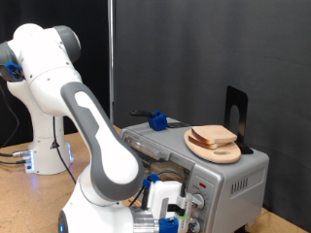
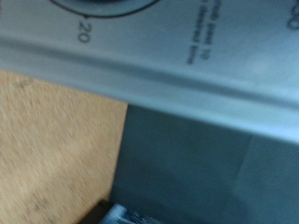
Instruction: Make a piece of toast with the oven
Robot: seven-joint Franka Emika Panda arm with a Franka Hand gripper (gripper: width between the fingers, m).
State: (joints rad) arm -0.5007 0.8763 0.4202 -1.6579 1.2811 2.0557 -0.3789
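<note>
The silver-grey toaster oven [image 1: 228,180] stands on the wooden table at the exterior view's right. My gripper [image 1: 181,208] is low at the oven's front panel, right by its round knobs [image 1: 198,202]. The wrist view is a very close, blurred look at the oven's silver panel [image 2: 187,70], with a dial edge and the mark "20" [image 2: 82,35]. My fingers do not show clearly there. Bread slices [image 1: 215,136] lie stacked on a round wooden board [image 1: 216,151] on top of the oven. A single separate slice of toast is not in view.
A blue object [image 1: 156,120] and a black upright stand [image 1: 236,114] sit on the oven's top. My white arm [image 1: 92,121] fills the exterior view's left and middle. The wooden table [image 2: 51,140] shows beside the oven. A black curtain hangs behind.
</note>
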